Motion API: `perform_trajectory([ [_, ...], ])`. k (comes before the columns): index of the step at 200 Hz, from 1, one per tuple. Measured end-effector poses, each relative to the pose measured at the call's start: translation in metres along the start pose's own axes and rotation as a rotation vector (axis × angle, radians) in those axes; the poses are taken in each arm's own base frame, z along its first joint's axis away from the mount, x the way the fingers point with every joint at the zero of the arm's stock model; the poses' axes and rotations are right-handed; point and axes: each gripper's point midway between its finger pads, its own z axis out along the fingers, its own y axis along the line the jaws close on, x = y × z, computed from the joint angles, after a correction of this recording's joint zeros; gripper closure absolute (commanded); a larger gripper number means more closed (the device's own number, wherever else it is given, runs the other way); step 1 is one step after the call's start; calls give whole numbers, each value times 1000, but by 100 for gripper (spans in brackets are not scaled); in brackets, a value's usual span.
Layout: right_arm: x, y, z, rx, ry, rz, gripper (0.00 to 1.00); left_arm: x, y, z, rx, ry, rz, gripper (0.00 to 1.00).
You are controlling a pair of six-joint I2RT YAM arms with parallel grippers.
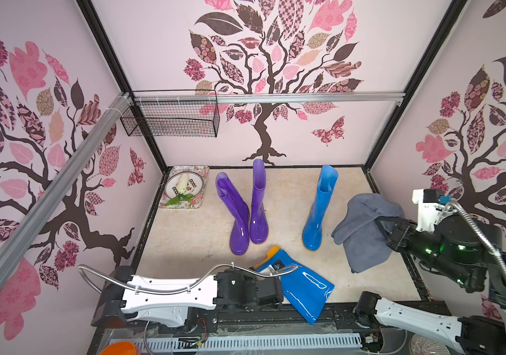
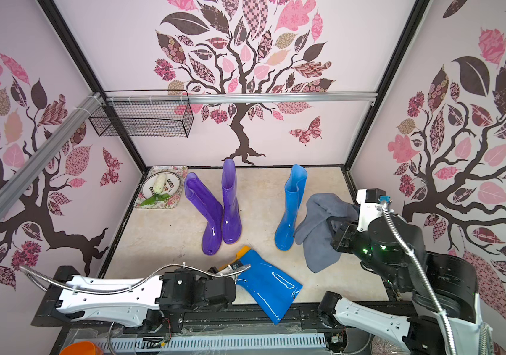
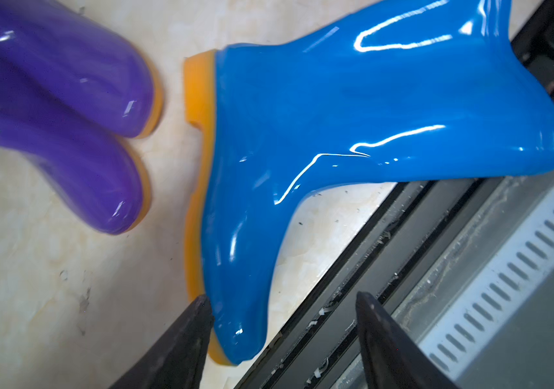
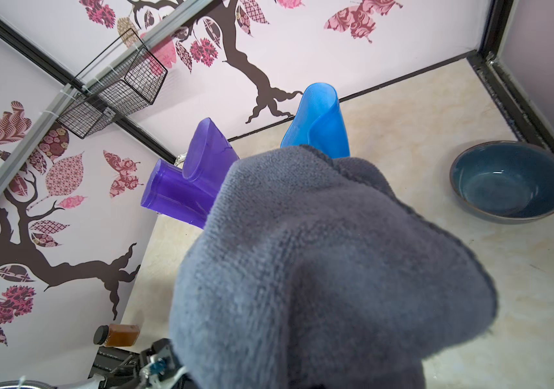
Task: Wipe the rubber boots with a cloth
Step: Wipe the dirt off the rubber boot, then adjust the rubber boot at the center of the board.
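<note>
I see a pale, marbly table (image 1: 184, 239) inside a box of pink walls with tree and leaf pictures on them. A black wire basket (image 1: 171, 118) hangs on the back wall. A flowery tray (image 1: 199, 199) sits in the far left corner of the table, and a round blue bowl (image 4: 511, 182) sits by the right wall.

My left tool (image 3: 282, 298) is low at the front of the table. Its two dark fingers (image 3: 184, 336) are wide apart and hold nothing. The toe of the lying blue boot (image 1: 304, 289) is between them. One finger is right at the orange sole, but I cannot tell if it touches.

My right tool (image 1: 379, 219) is pinched tight on the grey cloth (image 1: 365, 233). The cloth hangs down from it, just to the right of the standing blue boot (image 1: 319, 209).

The lying blue boot is on its side. Its long leg part runs slantwise, with the sole toward the purple boots and the open top sticking out over the front edge of the table. The upright purple boot (image 1: 258, 203) and the standing blue boot point their toes at me. The leaning purple boot (image 1: 233, 212) tips its top to the left, and its foot is tight against its partner.
</note>
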Motion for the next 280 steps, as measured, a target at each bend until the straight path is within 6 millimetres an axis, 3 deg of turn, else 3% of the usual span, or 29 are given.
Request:
perform_trajectory([
  [36,-12,-8,-18,7,-31,-27,100,-9,-38,31,105,17,203,27],
  [92,-12,-14,-24,18,-23,-64,100,-29,-69,78,110,24,400,27],
  [137,-11,-15,-24,17,-20,-78,100,-55,-87,96,112,-20,479,28],
  [184,-11,-15,-25,17,-20,-99,100,-47,-96,113,135,16,524,31],
  [205,-11,-14,-25,16,-19,-108,100,-47,-99,115,145,22,535,39],
  [230,-11,-14,-25,14,-18,-115,100,-46,-103,118,161,47,553,66],
  [280,-20,-12,-36,-16,-47,-93,100,-54,-99,117,125,39,520,100],
])
